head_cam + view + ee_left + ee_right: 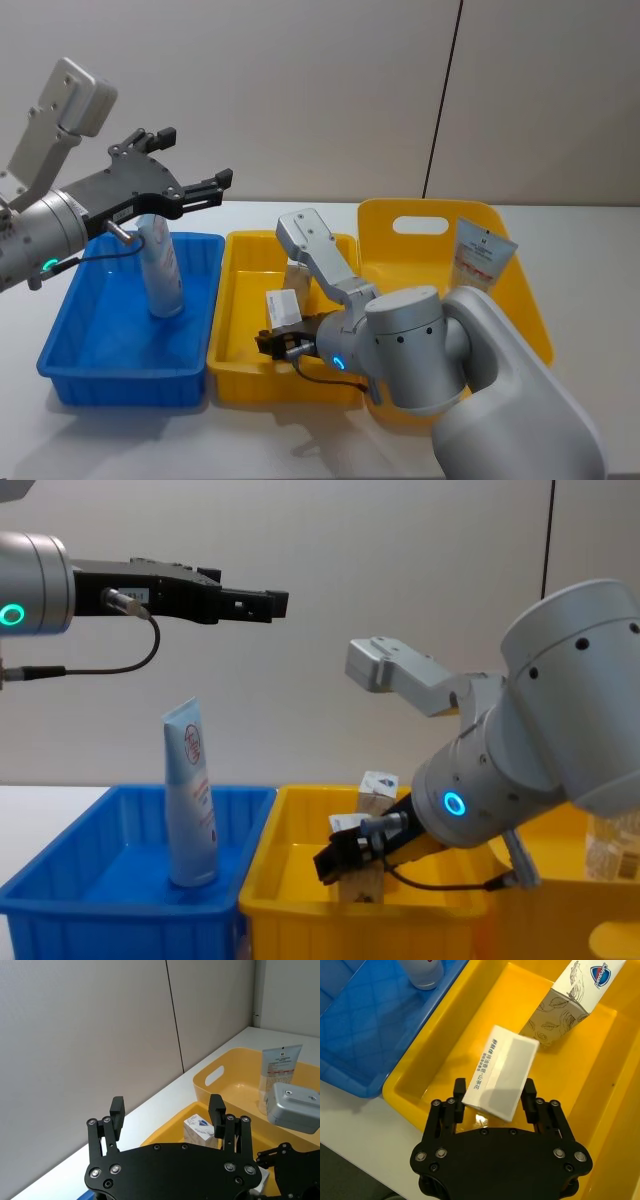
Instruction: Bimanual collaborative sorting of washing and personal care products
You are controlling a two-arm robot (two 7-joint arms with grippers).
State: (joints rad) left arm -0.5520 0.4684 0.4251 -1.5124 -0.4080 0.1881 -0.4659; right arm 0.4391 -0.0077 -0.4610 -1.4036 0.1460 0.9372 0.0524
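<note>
Left arm (40, 235), right arm (420, 345): my shells are rounded, silver-grey. Teal ring light (12, 614) on left, blue ring light (455, 803) on right. Thin black cable (90, 669) off a silver plug. Pale boxy wrist module (75, 95). Jaws: matte black plates, silver screws (441, 1153), blocky tips.

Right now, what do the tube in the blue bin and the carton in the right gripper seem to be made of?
The tube looks like soft plastic, smooth and slightly glossy: its top end is crimped flat. The carton in the right gripper looks like thin matte cardboard: sharp folded edges, flat printed faces.
</note>
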